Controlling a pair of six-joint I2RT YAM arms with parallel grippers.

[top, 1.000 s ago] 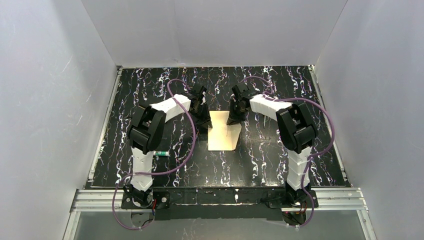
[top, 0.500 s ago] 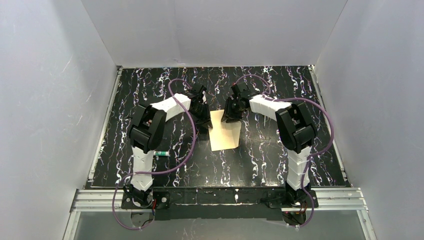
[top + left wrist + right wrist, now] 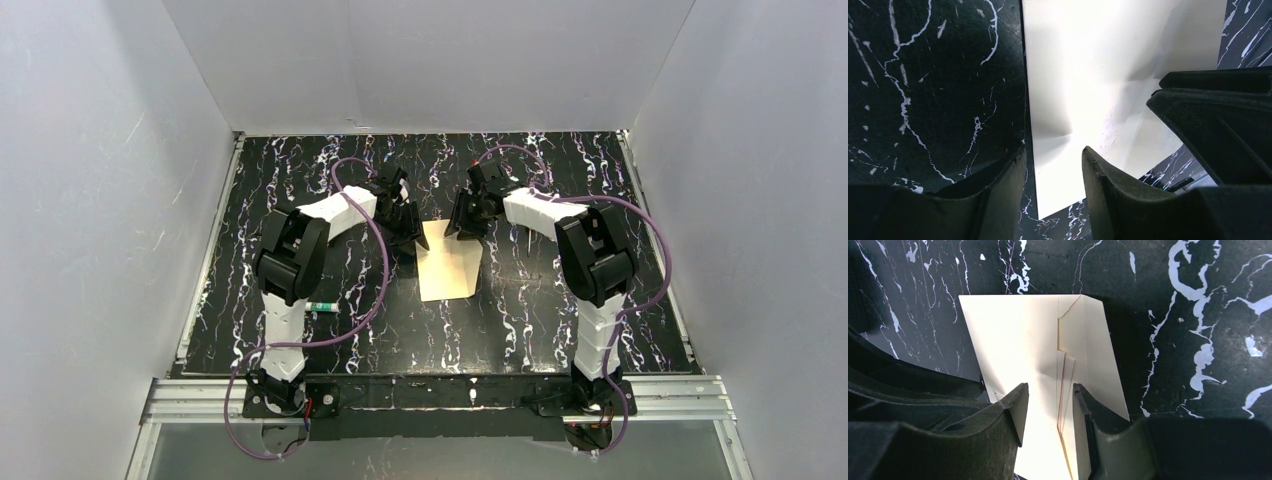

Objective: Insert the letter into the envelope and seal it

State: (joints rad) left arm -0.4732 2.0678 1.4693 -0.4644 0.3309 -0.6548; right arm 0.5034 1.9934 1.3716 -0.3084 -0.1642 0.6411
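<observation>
The cream envelope (image 3: 450,265) lies on the black marbled table between the two arms. In the right wrist view the envelope (image 3: 1023,340) has a flap folded over along its right side, with thin layered paper edges at the seam. The letter is hidden; no separate white sheet shows. My left gripper (image 3: 408,225) stands open at the envelope's far left corner, the envelope's left edge (image 3: 1088,75) under its gap (image 3: 1053,150). My right gripper (image 3: 462,222) is open over the far right corner, its gap (image 3: 1050,386) holding nothing.
A small green-and-white tube (image 3: 322,307) lies beside the left arm's lower link. White walls close in the table (image 3: 300,180) on the left, right and far sides. The arm bases sit on a metal rail (image 3: 430,395) at the near edge.
Both grippers have opened and drawn back slightly toward the far side. The envelope still lies flat on the table.
</observation>
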